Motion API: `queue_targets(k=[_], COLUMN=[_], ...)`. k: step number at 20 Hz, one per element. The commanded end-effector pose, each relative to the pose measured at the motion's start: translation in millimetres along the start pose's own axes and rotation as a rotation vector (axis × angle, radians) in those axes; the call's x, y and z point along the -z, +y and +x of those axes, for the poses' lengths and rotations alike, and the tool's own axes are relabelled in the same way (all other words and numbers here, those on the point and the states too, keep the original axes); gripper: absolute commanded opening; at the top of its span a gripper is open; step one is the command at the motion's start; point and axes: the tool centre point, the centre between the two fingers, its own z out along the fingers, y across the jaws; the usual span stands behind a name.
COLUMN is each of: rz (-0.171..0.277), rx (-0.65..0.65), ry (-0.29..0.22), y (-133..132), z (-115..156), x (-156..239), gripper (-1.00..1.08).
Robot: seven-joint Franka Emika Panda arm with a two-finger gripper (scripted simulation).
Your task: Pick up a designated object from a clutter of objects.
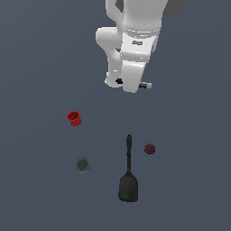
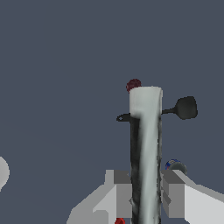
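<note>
The claw grips the thin white-grey stick near one end; light, stiff, likely slippery, so hold mid-shaft firmly

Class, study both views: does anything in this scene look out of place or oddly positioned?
Yes. The stick is not lying with the other items: the end effector is clamped on it, lifted above the floor. The cup, can, ball and spatula lie apart, undisturbed.
</note>
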Motion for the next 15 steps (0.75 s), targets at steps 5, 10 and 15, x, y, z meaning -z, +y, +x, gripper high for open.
queue_targets(k=[5, 10, 15], rz=[0.001, 0.001, 0.0], rx=[-0.002, -0.003, -0.003], ry=[0.001, 0.002, 0.002], y=[-11, -14, -14], z=[30, 42, 45], x=[41, 57, 61], gripper=[-1.0, -1.0, -1.0])
